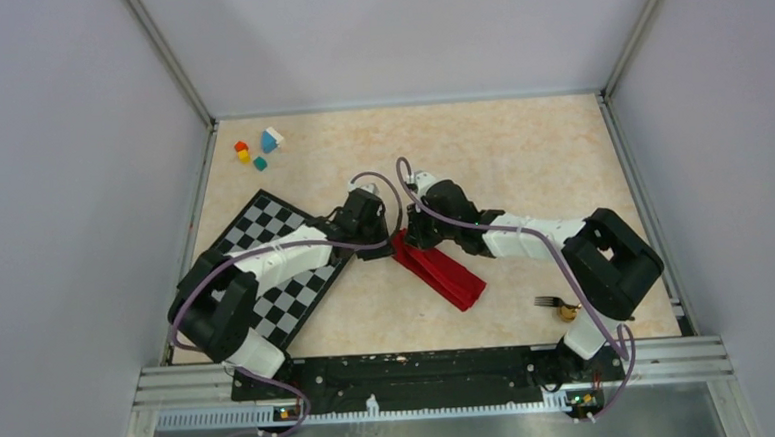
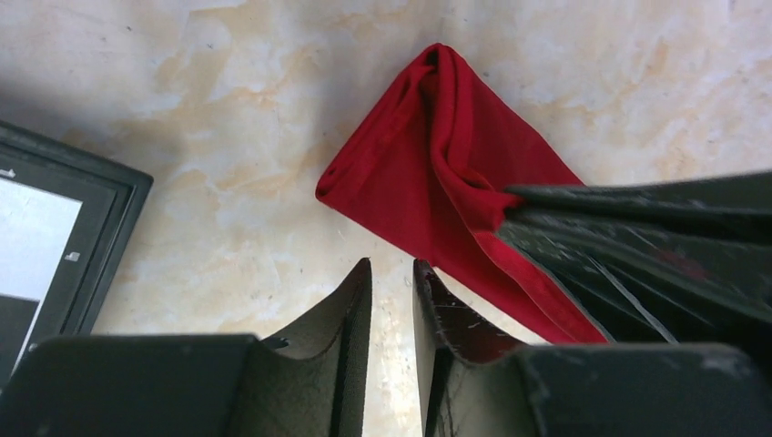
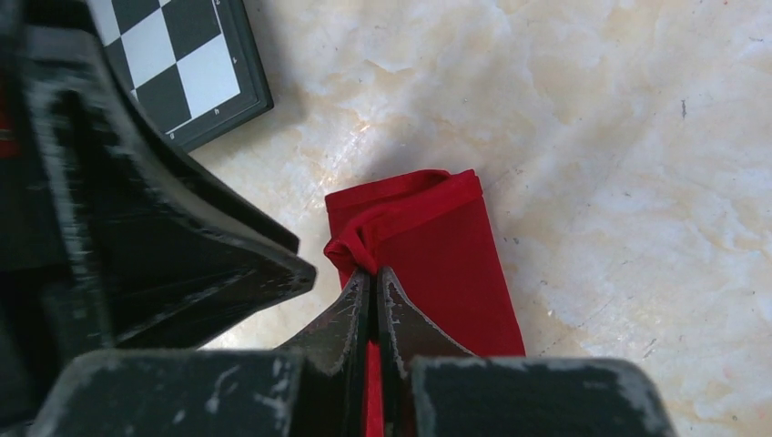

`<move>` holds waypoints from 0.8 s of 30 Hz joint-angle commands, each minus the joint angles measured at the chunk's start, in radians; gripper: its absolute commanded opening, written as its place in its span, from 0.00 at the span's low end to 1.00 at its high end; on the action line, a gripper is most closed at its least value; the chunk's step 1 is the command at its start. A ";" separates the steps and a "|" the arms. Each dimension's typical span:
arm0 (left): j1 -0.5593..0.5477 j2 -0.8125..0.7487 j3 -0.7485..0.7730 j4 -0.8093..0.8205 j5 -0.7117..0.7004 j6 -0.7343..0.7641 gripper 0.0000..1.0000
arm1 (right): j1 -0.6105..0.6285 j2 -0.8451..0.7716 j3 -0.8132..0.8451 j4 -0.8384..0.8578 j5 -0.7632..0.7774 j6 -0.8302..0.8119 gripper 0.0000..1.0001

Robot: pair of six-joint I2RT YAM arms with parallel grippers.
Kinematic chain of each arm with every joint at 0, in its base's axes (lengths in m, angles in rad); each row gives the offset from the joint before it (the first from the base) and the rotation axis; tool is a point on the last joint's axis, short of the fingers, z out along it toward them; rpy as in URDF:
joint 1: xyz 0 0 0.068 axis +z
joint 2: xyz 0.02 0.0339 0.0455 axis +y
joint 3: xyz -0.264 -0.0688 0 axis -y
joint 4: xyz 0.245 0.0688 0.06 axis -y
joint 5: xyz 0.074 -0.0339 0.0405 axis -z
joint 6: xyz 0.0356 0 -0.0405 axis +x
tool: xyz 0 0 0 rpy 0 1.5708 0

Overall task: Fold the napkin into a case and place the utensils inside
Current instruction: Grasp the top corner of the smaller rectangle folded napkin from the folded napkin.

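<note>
Your plain bright red soft cloth napkin lies near the middle of the pale marbled table, folded into a narrow oblong strip. It runs diagonally from the upper left down toward the lower right in the overhead view. Its layered edges show along the lower end.

Your right gripper is pressed closed on the upper-left end of the napkin. In its own wrist view the two dark fingers meet on a small bunched fold of red cloth, and that corner is puckered up off the flat strip. The rest of the napkin lies flat on the table below it.

Your left gripper sits just beside that same end, facing the right one. Its jaws stand a narrow slot apart with bare table showing between them, and they hold nothing. One fingertip is close to the napkin's edge, but you cannot tell from these views whether it touches.

The black-and-white checkered board lies to the left under your left arm, apart from the napkin. The thin dark metal fork and the small spoon with the round gold bowl rest together at the front right, next to your right arm and well apart from the napkin. A few small coloured blocks sit in the far left corner.
</note>
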 commanded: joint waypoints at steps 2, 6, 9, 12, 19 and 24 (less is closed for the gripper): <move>-0.049 0.065 0.061 0.032 -0.108 -0.060 0.29 | -0.027 -0.055 -0.017 0.063 -0.018 0.053 0.00; -0.075 0.094 0.085 0.033 -0.141 -0.085 0.30 | -0.036 -0.060 -0.039 0.102 -0.045 0.083 0.00; -0.091 0.120 0.108 0.025 -0.173 -0.099 0.30 | -0.038 -0.065 -0.047 0.115 -0.059 0.094 0.00; -0.109 0.151 0.139 0.004 -0.205 -0.108 0.31 | -0.038 -0.071 -0.052 0.119 -0.062 0.096 0.00; -0.152 0.222 0.218 -0.097 -0.305 -0.114 0.35 | -0.040 -0.085 -0.060 0.127 -0.068 0.100 0.00; -0.173 0.267 0.260 -0.155 -0.362 -0.105 0.35 | -0.039 -0.084 -0.069 0.138 -0.073 0.106 0.00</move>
